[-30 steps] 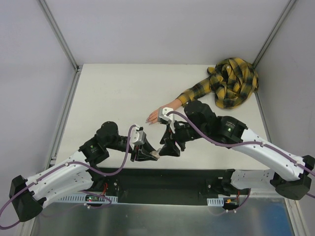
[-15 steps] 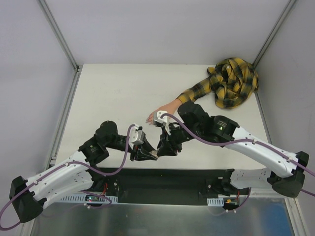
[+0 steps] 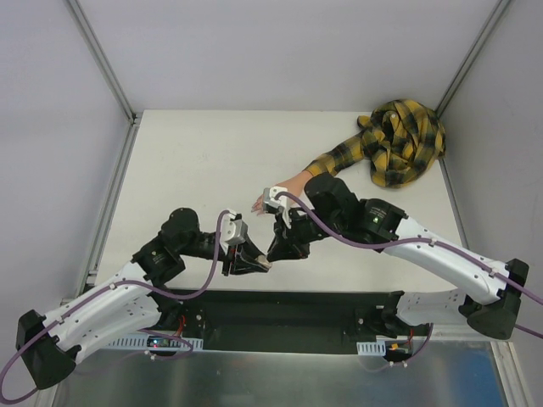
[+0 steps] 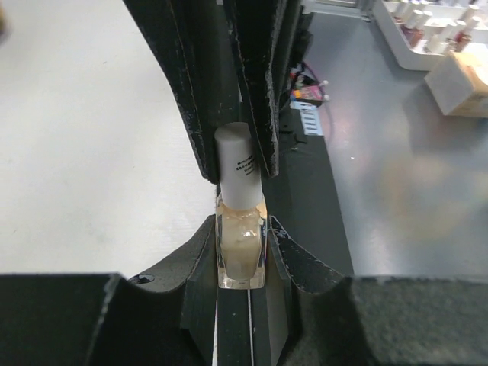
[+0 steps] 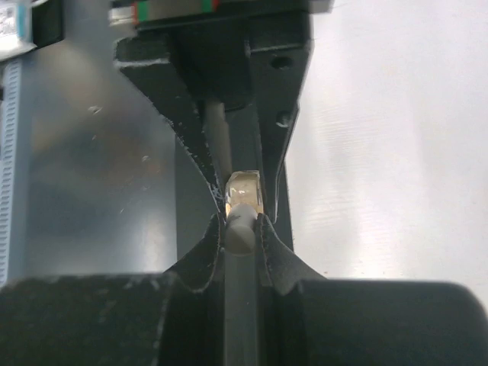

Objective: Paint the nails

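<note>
Uncapping seems the step in hand: the left gripper (image 4: 242, 232) clamps the bottle (image 4: 241, 263), the right gripper (image 5: 241, 229) pinches its white cap (image 4: 238, 164), which next needs twisting free, with the nails (image 3: 257, 204) near at twelve o'clock.

A white surface (image 3: 195, 170) carries bunched yellow-black plaid cloth (image 3: 403, 144) at its far right corner. A small beige bottle (image 4: 240, 255) has a white cap (image 4: 238, 164).
</note>
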`<move>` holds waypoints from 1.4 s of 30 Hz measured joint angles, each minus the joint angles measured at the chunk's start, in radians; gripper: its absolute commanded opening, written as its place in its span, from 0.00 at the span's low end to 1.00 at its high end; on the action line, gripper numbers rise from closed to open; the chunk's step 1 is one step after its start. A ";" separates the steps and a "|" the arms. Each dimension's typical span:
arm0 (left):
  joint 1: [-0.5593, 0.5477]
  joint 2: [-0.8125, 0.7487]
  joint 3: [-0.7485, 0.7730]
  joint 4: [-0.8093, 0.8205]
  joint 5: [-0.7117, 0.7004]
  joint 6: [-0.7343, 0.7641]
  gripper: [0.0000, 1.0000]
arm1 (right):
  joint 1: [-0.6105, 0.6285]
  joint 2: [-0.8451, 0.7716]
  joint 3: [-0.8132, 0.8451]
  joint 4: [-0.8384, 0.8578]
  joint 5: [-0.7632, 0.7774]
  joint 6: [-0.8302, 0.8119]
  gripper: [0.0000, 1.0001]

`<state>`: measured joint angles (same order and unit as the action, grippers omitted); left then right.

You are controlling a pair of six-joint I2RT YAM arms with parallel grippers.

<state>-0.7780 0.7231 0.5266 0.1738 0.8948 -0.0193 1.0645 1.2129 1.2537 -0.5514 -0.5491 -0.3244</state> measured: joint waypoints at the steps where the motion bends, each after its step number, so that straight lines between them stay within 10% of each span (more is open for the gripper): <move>1: 0.005 -0.011 -0.002 -0.013 -0.023 0.001 0.00 | 0.000 0.002 -0.006 0.014 0.012 0.009 0.00; 16: 0.027 -0.081 -0.038 -0.242 -0.581 0.117 0.00 | 0.212 0.236 0.014 0.170 0.957 0.790 0.00; 19: 0.027 -0.094 -0.038 -0.225 -0.590 0.121 0.00 | 0.219 0.233 0.022 0.174 0.995 0.818 0.21; 28: 0.027 -0.095 -0.031 -0.113 -0.451 0.114 0.00 | 0.196 0.140 0.025 0.123 0.898 0.659 0.73; 42: 0.048 0.024 0.014 0.063 0.076 -0.063 0.00 | 0.076 -0.216 -0.189 0.201 0.225 0.116 0.66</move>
<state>-0.7303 0.7475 0.5404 0.2367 0.9703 -0.0818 1.1400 0.9974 1.0649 -0.3504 -0.3241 -0.2089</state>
